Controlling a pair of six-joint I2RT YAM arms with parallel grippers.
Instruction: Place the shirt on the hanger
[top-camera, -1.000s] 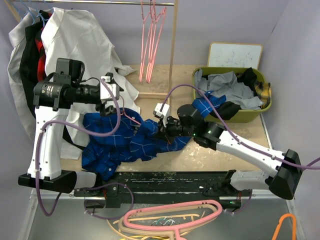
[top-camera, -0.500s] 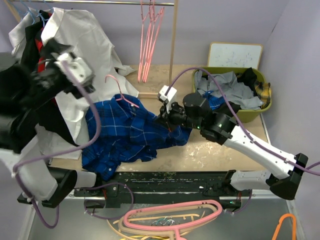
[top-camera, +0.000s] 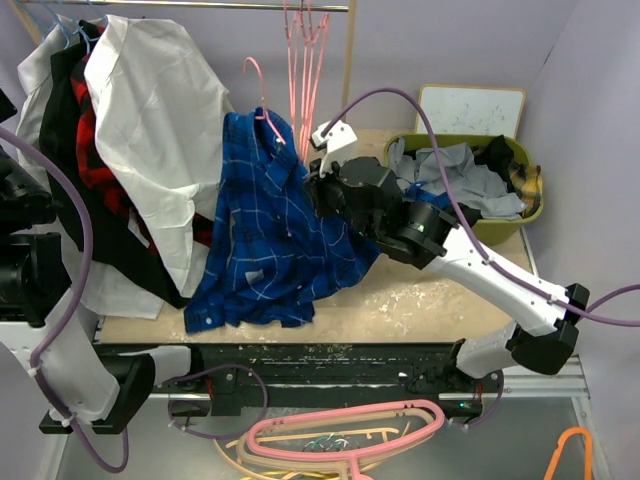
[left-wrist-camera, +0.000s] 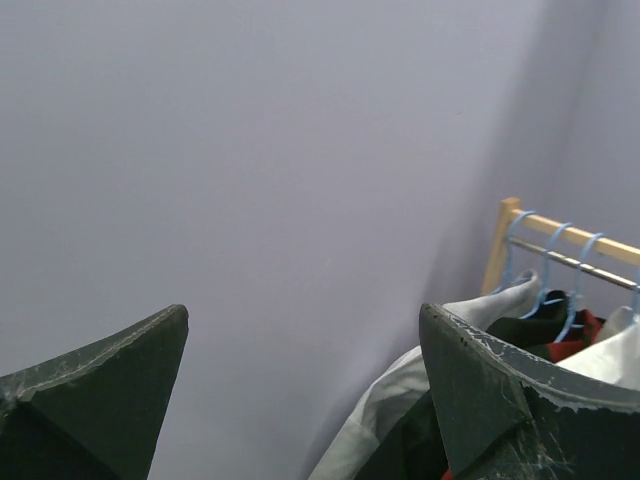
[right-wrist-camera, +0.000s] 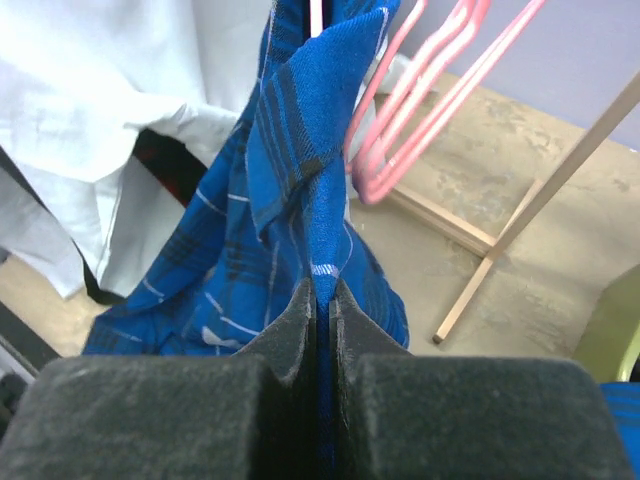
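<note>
Up off the bench comes the shirt (top-camera: 268, 235). A second ago it lies crumpled near the middle, and now it hangs almost full length towards the back-left, with its lower hem trailing down to the bench's (top-camera: 440, 300) front edge. The left gripper (left-wrist-camera: 303, 312) has swung away too. Its wrist view shows only the purple wall and the far end of the clothes rail (top-camera: 200, 8), with the fingers spread wide and nothing between them.

The right gripper (top-camera: 313, 190) carries the load alone, its fingers pinched tight on a fold of blue check cloth just below the collar, as its own wrist view (right-wrist-camera: 322, 300) shows plainly. From the top of the shirt rises the slim pink hook of the hanger (top-camera: 256, 85), so the hanger sits partly inside the neck, but the garment hangs from the right gripper. The overhead view shows cloth falling from both sides of the hook, but one hanger arm still sticks out at the collar.

As a judgement, the threading is only half done. What is left is to bring that arm inside, to check that the shoulders sit square and — if hanging up is wanted — to carry the hook to the rail, which it does not yet touch. It stands just below the rail, between the white garment (top-camera: 160, 110) and the spare pink hangers (top-camera: 300, 90).
</note>
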